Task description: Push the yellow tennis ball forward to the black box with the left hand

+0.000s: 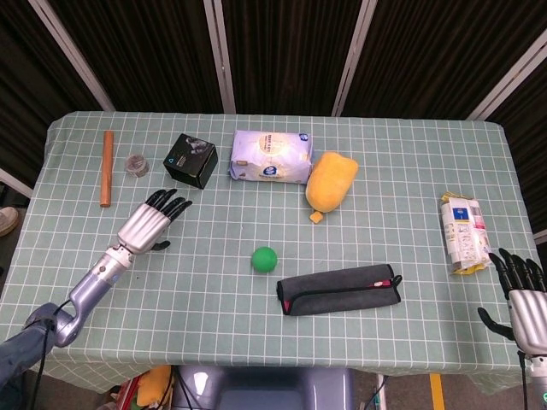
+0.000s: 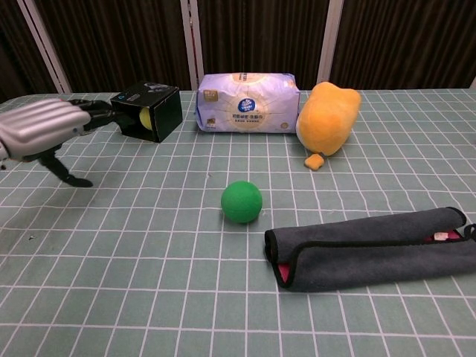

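Head view: left hand flat, spread, holding nothing, close to black box; right hand spread and empty at table edge; yellow tennis ball hidden behind box.

Chest view: yellow tennis ball tucked in box's open face, mostly in shadow. Likely light, fuzzy, quick to roll; best nudged squarely from behind, not gripped.

Print marks the tissue pack and black box, but none is legible.
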Robot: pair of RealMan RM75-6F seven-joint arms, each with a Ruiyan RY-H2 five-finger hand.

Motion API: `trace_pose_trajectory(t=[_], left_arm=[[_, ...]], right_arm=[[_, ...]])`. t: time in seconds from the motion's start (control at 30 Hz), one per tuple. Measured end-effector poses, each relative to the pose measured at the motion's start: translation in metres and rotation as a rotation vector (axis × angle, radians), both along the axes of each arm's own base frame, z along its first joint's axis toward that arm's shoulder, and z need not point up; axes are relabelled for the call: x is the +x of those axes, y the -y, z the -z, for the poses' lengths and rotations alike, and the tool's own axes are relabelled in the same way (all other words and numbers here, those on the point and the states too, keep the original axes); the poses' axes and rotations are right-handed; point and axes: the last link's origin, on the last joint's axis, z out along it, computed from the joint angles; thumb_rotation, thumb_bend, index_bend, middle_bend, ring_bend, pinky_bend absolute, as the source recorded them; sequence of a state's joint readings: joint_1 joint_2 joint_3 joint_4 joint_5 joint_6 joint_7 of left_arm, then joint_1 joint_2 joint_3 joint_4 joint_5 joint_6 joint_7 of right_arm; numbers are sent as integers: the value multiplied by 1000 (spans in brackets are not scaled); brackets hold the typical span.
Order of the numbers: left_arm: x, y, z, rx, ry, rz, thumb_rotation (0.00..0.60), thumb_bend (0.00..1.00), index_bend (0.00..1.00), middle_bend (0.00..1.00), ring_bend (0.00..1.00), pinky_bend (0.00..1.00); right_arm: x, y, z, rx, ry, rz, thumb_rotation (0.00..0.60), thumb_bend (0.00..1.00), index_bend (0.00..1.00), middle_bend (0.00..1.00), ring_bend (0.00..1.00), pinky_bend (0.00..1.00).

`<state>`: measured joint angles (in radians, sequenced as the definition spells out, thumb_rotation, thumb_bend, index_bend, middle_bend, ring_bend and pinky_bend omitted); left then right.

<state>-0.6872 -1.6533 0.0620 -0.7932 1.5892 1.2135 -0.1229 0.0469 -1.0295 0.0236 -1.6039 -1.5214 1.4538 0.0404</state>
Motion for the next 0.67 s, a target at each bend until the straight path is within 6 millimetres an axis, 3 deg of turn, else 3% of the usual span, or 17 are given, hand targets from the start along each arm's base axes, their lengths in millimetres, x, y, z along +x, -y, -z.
trace_pose_trajectory(t=[0.1, 0.23, 0.43, 0.53, 0.67], left_arm=[[-10, 36, -9, -23, 29, -74, 600, 67, 35, 93, 0, 29], [-28, 108, -34, -15, 94, -233, 600, 63, 29, 94, 0, 29], [-49, 199, -82, 207, 111, -381, 600, 51, 35, 97, 0, 29], [-57, 228, -103, 306, 65, -349, 600, 48, 35, 93, 0, 29], [-61, 239, -110, 344, 1, -306, 600, 46, 30, 90, 0, 29]], right_arm=[[7, -9, 1, 11, -9, -41, 600, 301, 0, 0, 0, 0], [13, -22, 4, 20, -29, -62, 600, 301, 0, 0, 0, 0], [13, -23, 4, 14, -16, -47, 600, 301, 0, 0, 0, 0], [14, -21, 4, 8, -8, -47, 600, 301, 0, 0, 0, 0], [13, -18, 4, 14, -5, -47, 600, 301, 0, 0, 0, 0]])
